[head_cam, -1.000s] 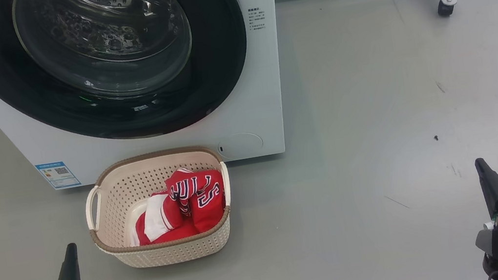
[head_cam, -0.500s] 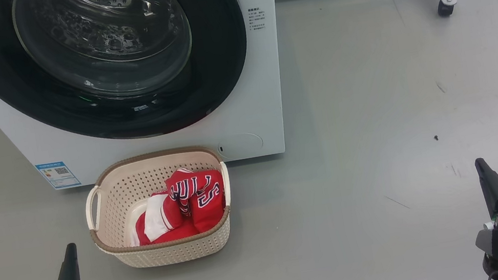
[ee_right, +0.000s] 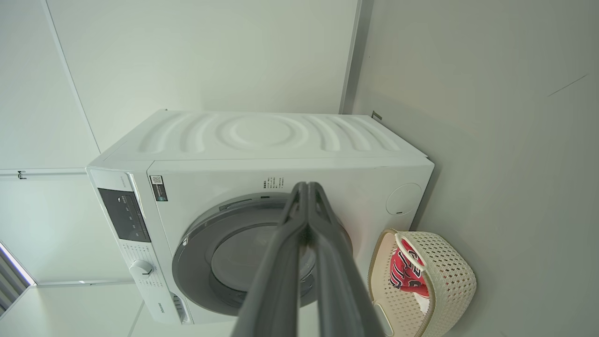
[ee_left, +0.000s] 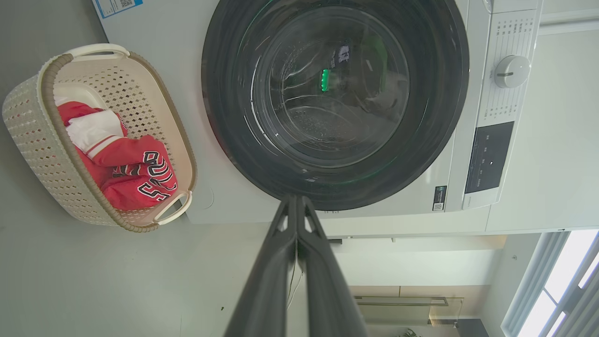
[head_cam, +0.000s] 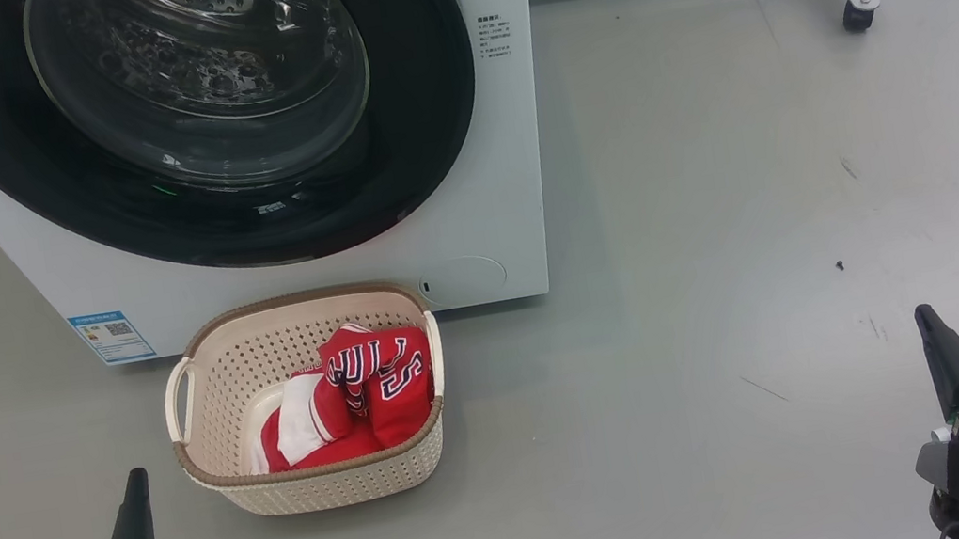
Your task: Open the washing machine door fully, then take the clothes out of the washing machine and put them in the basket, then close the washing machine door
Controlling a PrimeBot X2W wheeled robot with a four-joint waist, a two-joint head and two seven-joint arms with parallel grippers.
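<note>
The white washing machine (head_cam: 494,239) stands ahead, its black-rimmed washing machine door (head_cam: 190,113) shut flat against the front. In front of it on the floor sits the cream basket (head_cam: 202,387), holding the clothes (head_cam: 365,391), a red jersey with white fabric. My left gripper (head_cam: 134,483) is shut at the lower left, a short way left of the basket, holding nothing. My right gripper (head_cam: 926,319) is shut at the lower right, far from the basket. The left wrist view shows the washing machine door (ee_left: 334,103), the basket (ee_left: 37,135) and the clothes (ee_left: 126,168) beyond shut fingers (ee_left: 266,281).
Grey floor spreads to the right of the machine. A metal leg with a caster wheel (head_cam: 856,15) stands at the far right under a white panel. The machine's control panel and dial (ee_left: 511,71) appear in the left wrist view.
</note>
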